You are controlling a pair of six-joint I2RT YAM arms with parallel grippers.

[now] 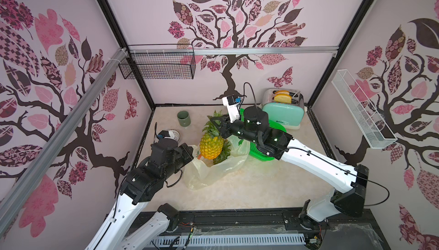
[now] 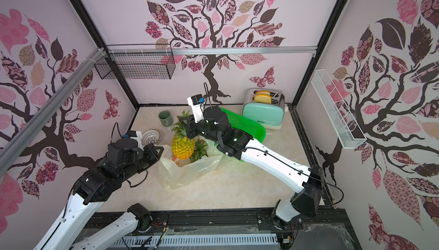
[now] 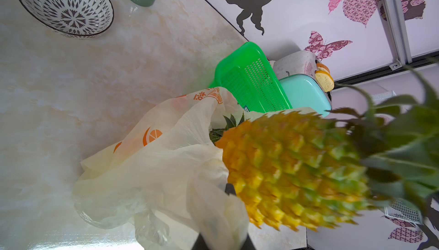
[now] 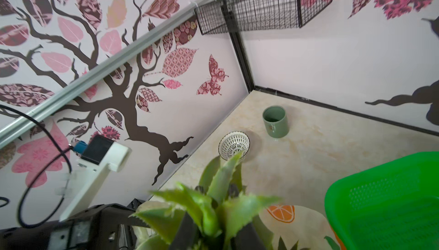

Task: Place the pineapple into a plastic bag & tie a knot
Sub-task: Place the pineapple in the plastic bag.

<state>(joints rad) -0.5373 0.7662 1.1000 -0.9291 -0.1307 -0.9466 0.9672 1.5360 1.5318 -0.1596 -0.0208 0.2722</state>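
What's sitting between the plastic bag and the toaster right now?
The green basket stands between the plastic bag and the toaster; the left wrist view shows it best.

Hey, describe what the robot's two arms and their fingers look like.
Both the left arm and right arm have white tapered link shells joined by bulky black joint housings, with thin black cables looping outside. Each wrist carries a white bracket holding a small black camera with a blue plug. The fingers are black.

Lighting was bright, even; shadows soft. I noted glare on the table (image 3: 71, 241), left wrist view; pineapple (image 3: 297, 172) blurred near both wrist lenses; top views bowed at their edges.
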